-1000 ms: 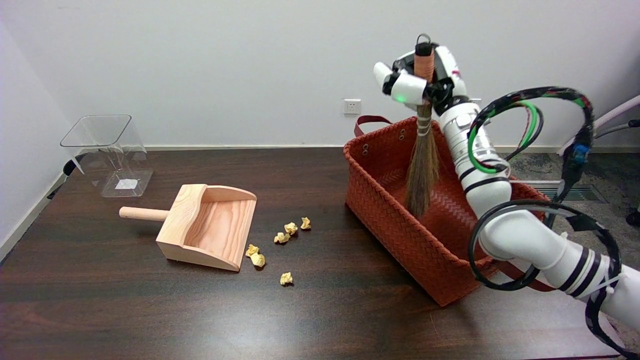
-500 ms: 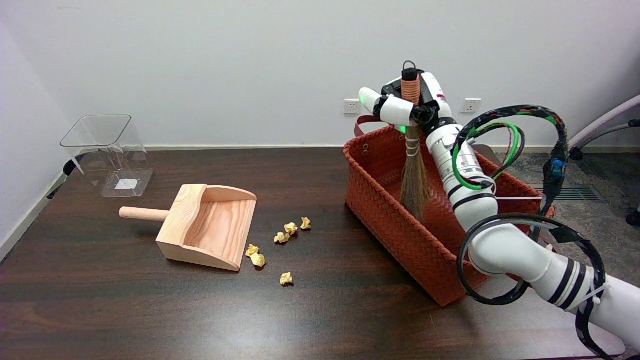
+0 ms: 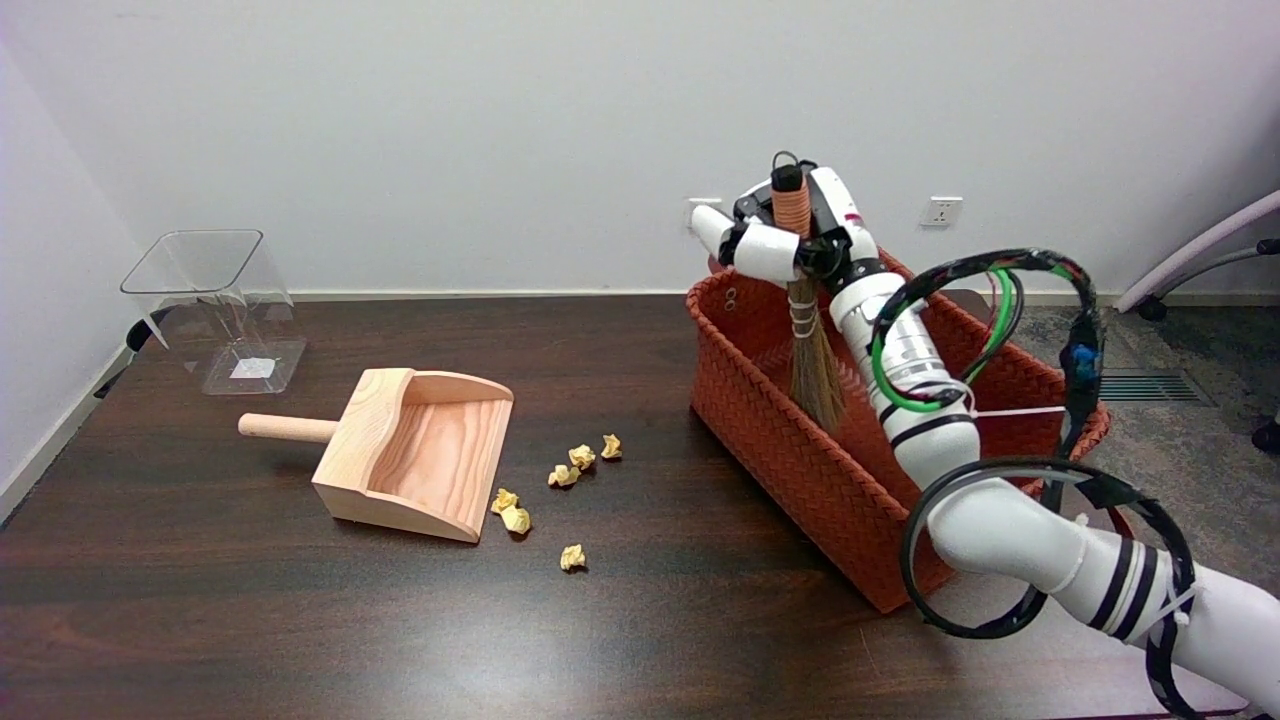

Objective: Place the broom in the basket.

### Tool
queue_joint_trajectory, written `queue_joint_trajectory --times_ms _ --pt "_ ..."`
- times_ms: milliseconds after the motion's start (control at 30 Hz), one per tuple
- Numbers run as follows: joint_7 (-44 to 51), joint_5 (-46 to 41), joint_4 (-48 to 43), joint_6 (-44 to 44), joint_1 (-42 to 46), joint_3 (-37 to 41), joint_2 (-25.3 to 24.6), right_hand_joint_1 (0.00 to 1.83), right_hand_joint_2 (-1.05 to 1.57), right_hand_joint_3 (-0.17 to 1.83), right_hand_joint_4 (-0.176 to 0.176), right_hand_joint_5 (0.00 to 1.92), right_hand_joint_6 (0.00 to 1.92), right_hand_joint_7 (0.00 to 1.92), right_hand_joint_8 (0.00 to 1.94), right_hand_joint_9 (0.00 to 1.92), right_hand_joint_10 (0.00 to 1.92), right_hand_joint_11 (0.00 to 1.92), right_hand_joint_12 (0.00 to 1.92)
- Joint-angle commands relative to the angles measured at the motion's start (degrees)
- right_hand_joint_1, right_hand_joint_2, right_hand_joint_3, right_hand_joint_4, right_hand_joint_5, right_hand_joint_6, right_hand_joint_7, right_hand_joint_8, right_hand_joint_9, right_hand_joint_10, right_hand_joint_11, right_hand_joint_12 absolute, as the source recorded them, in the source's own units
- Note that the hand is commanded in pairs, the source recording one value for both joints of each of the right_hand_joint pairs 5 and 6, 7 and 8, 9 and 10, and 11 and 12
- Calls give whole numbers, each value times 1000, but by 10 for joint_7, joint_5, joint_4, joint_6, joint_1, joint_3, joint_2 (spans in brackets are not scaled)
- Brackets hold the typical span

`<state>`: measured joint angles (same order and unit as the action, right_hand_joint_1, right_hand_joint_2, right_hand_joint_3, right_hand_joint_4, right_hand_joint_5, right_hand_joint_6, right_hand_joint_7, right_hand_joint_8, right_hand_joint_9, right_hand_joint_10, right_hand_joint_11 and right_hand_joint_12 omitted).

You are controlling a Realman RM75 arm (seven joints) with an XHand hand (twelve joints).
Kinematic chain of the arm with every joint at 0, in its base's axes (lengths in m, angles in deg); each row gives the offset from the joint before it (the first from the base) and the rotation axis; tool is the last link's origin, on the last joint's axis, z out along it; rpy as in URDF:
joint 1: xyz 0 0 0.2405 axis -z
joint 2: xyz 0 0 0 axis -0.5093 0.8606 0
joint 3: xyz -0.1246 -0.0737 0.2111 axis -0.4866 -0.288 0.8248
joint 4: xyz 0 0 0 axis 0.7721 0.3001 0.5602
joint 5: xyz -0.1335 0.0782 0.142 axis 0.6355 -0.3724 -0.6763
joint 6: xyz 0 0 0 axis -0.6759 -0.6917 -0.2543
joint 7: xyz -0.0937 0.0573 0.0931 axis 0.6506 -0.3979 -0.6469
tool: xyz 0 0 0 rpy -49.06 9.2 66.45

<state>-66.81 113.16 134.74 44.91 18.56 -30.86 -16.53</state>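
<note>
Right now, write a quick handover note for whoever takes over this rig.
Right robot hand: grips the broom by the lower part of its handle, bristles down.
Broom: upright, bristles inside the red woven basket; whether they touch the bottom can't be seen.
Done: broom picked up and brought into the basket.
Left: lower or lay it down, let go, pull the arm out.
Dustpan and paper scraps lie on the table, left of the basket.

The right hand [image 3: 790,235] has been lowered and shifted toward the picture's left over both intervals. The broom [image 3: 808,340], gripped by its handle, has been carried down with it; its bristles are now sunk deeper inside the basket [image 3: 800,465], their lower part hidden behind the near wall.
</note>
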Motion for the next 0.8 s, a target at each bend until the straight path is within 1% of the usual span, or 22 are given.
queue_joint_trajectory --times_ms 33,67,100,133,167,200,233,267,300,333,367,400,433,500,533,600,800 --pt "-38 80 -92 11 21 -18 -4 1090 1062 680 0 1920 1920 1920 1920 1920 1920 1920 1920" --pt "-50 81 -102 18 21 -19 -4 1067 1087 690 0 1920 1920 1920 1920 1920 1920 1920 1920" --pt "-60 85 -109 23 22 -20 -4 1083 967 807 0 1793 1793 1889 1889 1793 1793 1793 1793" --pt "-65 88 -113 27 22 -20 -4 1155 487 1362 0 1472 1472 1724 1724 1472 1472 1472 1472" --pt "-72 95 -119 34 23 -21 -4 1208 -83 1764 0 1089 1089 1439 1439 1089 1089 1089 1089" --pt "-76 101 -123 39 24 -21 -4 1212 -482 1833 0 656 656 1093 1093 656 656 656 656" --pt "-78 104 -126 42 24 -21 -4 1200 -628 1828 0 312 312 832 832 312 312 312 312" --pt "-81 106 -128 46 25 -20 -4 1179 -567 1691 0 134 134 649 649 134 134 134 134" --pt "-82 106 -129 48 25 -19 -4 1149 -461 1467 0 36 36 439 439 36 36 36 36" --pt "-82 106 -131 51 25 -19 -4 1139 -475 1512 0 41 41 302 302 41 41 41 41" --pt "-82 106 -132 53 26 -18 -4 1132 -543 1616 0 56 56 227 227 56 56 56 56" --pt "-82 106 -132 54 26 -17 -4 1114 -652 1625 0 69 69 153 153 69 69 69 69" --pt "-82 106 -133 56 28 -16 -4 1101 -735 1583 0 79 79 91 91 79 79 79 79" --pt "-82 106 -132 59 28 -16 -4 1075 -846 1533 0 85 85 9 9 85 85 85 85" --pt "-84 107 -130 61 29 -15 -4 1065 -865 1523 0 85 85 1 1 85 85 85 85" --pt "-88 108 -127 67 31 -14 -4 1055 -871 1443 0 85 85 0 0 85 85 85 85" --pt "-96 121 -104 75 40 20 -4 1043 -864 1386 0 85 85 0 0 85 85 85 85"
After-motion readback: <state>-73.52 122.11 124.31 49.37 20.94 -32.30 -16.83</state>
